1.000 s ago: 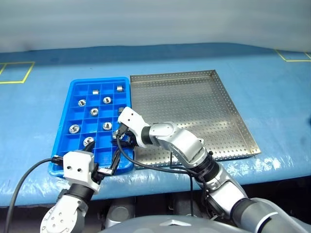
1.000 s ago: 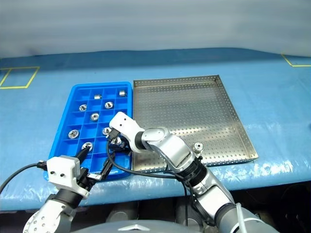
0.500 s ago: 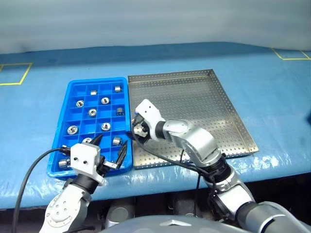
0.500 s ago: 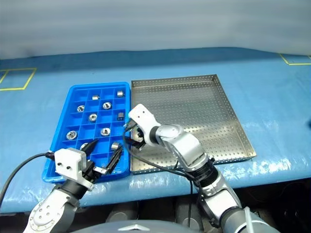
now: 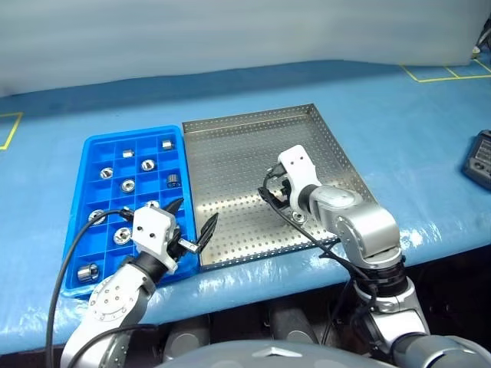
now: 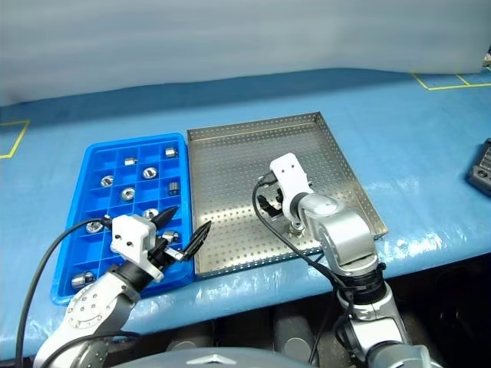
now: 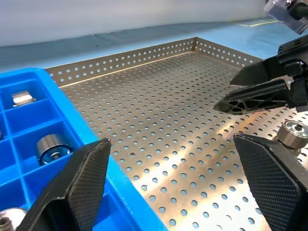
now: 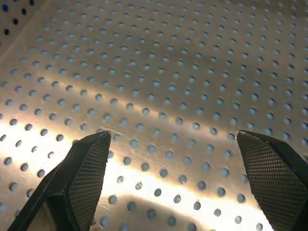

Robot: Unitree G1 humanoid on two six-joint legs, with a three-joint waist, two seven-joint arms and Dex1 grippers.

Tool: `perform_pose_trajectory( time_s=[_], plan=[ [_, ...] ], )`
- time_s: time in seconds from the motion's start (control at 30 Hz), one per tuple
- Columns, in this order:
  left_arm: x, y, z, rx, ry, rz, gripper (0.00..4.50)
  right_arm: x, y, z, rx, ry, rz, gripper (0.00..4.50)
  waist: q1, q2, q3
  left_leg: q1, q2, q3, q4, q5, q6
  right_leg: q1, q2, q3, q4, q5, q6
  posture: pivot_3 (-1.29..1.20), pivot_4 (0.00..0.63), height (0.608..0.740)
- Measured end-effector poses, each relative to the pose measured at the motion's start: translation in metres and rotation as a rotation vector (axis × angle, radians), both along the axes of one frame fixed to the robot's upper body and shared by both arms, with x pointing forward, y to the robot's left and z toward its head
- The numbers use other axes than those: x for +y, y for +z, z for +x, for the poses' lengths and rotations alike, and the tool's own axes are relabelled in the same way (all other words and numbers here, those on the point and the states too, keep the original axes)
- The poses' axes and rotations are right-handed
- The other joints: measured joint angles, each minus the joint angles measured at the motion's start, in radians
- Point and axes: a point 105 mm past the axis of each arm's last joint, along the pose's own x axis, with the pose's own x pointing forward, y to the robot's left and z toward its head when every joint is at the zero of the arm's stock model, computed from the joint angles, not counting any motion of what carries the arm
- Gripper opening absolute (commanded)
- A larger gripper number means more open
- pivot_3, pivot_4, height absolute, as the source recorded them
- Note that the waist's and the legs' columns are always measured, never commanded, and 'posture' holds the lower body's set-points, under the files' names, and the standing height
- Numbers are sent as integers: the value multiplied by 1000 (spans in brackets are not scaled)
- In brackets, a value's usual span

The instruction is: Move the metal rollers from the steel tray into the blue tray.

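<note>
Most metal rollers [image 5: 127, 185] filled the blue tray [image 5: 86, 148] at left; one roller [image 5: 296, 218] remained in the steel tray [image 5: 230, 161], center, both the right gripper [image 5: 278, 193] and left gripper [image 5: 189, 220] agape.

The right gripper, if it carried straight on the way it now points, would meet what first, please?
Most likely the bare perforated floor of the steel tray: the right gripper points down at it with open fingers, nothing between. The last roller seems to lie beside that line.

Counting the metal rollers [image 5: 128, 185]: at least ten are sitting in the blue tray [image 5: 83, 151], one per compartment, and one roller [image 5: 298, 218] is sitting in the steel tray [image 5: 230, 153]. One tray of each kind is lying on the tabletop [image 5: 414, 123], plus one dark device [image 5: 479, 157].
</note>
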Motion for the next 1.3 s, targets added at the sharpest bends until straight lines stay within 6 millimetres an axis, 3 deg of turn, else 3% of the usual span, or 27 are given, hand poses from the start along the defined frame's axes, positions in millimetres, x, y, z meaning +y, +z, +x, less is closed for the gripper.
perform_pose_trajectory(
  time_s=[0.3,0.53,0.67,0.77,0.87,1.0,1.13,1.3],
  plan=[
    [-5,-4,1,15,-28,-10,4500,-24,-18,-27,187,-48,-68,4410,-18,0,0,0,0,1,1,0,0,0,1,2,0,0,0,-8,150,740],
    [-8,-6,0,25,-39,-14,4500,-24,-29,-39,252,11,-96,4410,-24,0,0,0,0,1,1,0,0,1,1,2,0,0,1,16,150,740],
    [-8,-8,-2,34,-35,-14,4500,-23,-31,-40,259,21,-102,3553,-23,0,0,0,0,1,1,0,0,1,1,2,0,0,1,28,150,740],
    [-7,-9,-2,41,-32,-12,4500,-20,-33,-41,270,31,-107,2484,-23,0,0,0,0,1,1,0,0,1,1,2,0,0,1,34,150,740],
    [-6,-10,-3,42,-26,-9,4500,-19,-36,-41,281,31,-110,1702,-22,-1,0,1,0,1,1,0,0,1,1,2,0,1,1,62,150,740],
    [0,-11,-4,44,7,-3,4500,-14,-36,-37,258,54,-111,1708,-20,-1,0,2,0,1,1,0,0,2,1,2,0,1,1,95,150,740],
    [10,-14,-6,55,56,8,4500,4,-30,-30,166,138,-90,1708,-11,-1,0,2,0,1,1,0,0,1,1,2,0,0,1,133,150,740],
    [26,-12,-15,47,160,21,4500,33,0,-9,-29,259,-39,1708,8,-1,0,1,0,1,1,0,0,1,1,2,0,1,2,234,150,740]
  ],
)
